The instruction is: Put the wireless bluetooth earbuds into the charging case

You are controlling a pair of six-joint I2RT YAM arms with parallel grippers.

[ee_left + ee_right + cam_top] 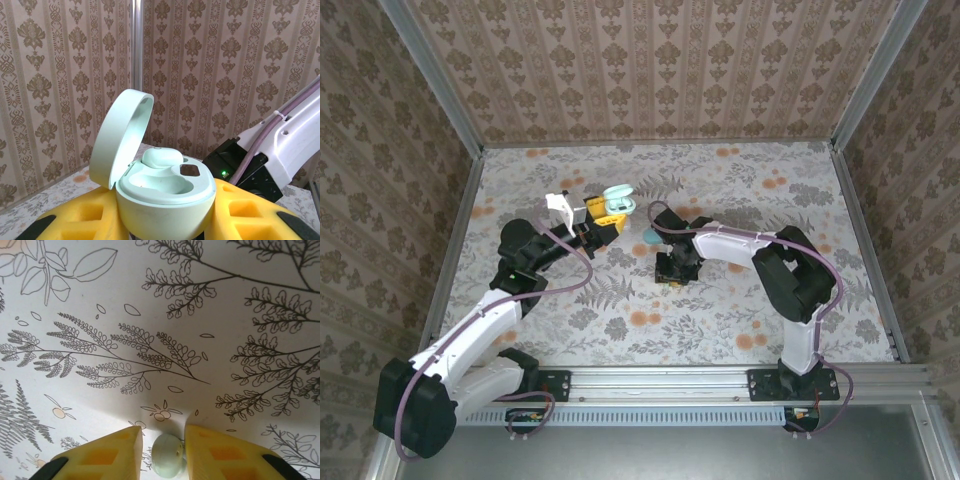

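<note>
We find the right gripper [164, 434] with its jaws close about a pale green earbud [167, 456] mid-table [770, 310], grip uncertain, while the left gripper [605, 215] clenches the open charging case [165, 195] just leftward, toward the far edge.

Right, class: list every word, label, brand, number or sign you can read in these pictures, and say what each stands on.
None: no word, number, logo or sign can be read anywhere.
The case, its lid and the earbud are plain.
The cloth and walls bear only printed leaves, flowers and ornaments.
</note>
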